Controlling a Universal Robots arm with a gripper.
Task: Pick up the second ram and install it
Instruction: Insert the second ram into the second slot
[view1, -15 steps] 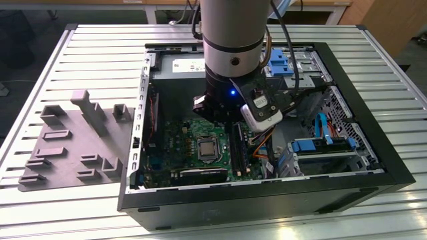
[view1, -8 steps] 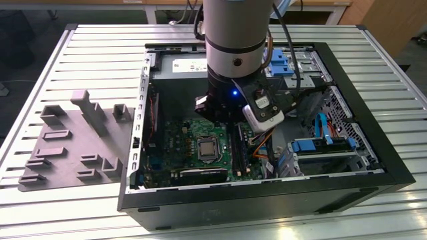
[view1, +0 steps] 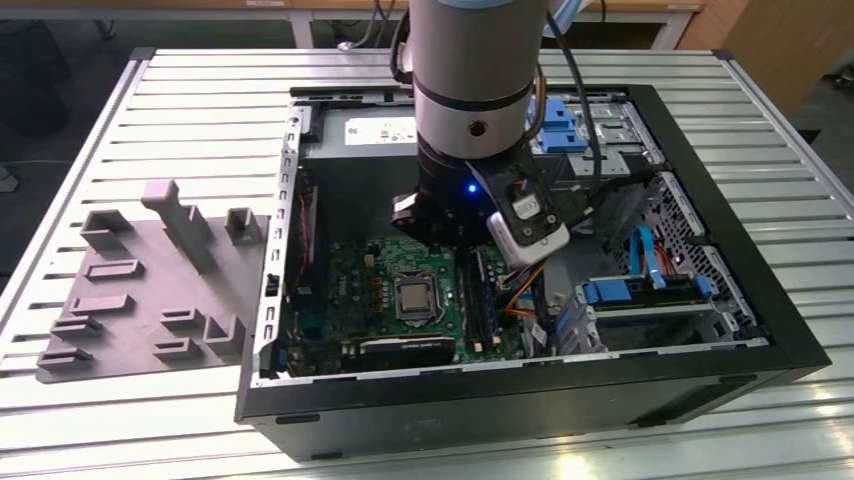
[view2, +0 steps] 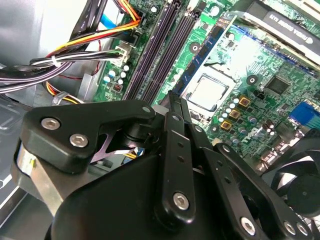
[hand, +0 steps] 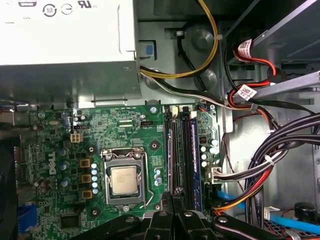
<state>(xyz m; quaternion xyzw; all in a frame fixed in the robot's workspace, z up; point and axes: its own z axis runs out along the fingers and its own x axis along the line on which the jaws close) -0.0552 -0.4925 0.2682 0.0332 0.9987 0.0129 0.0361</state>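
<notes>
Inside the open computer case (view1: 747, 300) on the slatted counter (view1: 200, 100), the robot arm (view1: 474, 60) reaches down over the green motherboard (hand: 125, 130) and, in the exterior view, hides only the far end of the slot area. In both wrist views the hand (hand: 173, 200) has its black fingertips (view2: 172, 100) drawn together on the second ram (hand: 172, 150). This shows as a thin dark strip on edge, its long axis parallel to the black memory slots (hand: 185, 150). Its chips are in sight, but whether it is fully seated cannot be made out. The processor socket (hand: 123, 181) lies near on one side. Bundled cables (hand: 250, 170) crowd the other, beyond the slots. A grey fixture (view1: 134, 290) sits outside the case, well apart.
</notes>
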